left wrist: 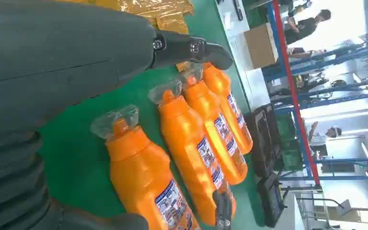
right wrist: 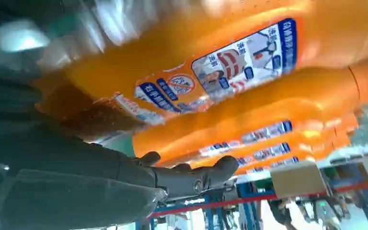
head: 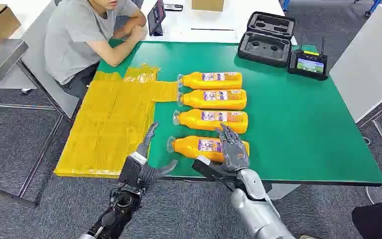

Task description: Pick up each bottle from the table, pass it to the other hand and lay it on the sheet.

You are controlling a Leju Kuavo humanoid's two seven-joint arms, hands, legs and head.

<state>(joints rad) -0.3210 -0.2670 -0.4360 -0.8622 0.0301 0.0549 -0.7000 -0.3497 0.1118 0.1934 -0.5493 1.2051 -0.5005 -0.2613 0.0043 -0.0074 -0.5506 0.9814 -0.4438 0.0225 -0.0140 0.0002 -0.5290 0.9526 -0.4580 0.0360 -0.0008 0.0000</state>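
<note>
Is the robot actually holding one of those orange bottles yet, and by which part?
Not yet. The right hand lies over the labelled body of the nearest bottle, not closed on it. The left hand holds nothing.

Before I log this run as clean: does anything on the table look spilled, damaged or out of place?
No spill or damage shows. Four orange bottles lie in a neat row on the green table, caps toward the yellow sheet. Only the sheet looks untidy: its far edge is crumpled and it overhangs the table's side.
</note>
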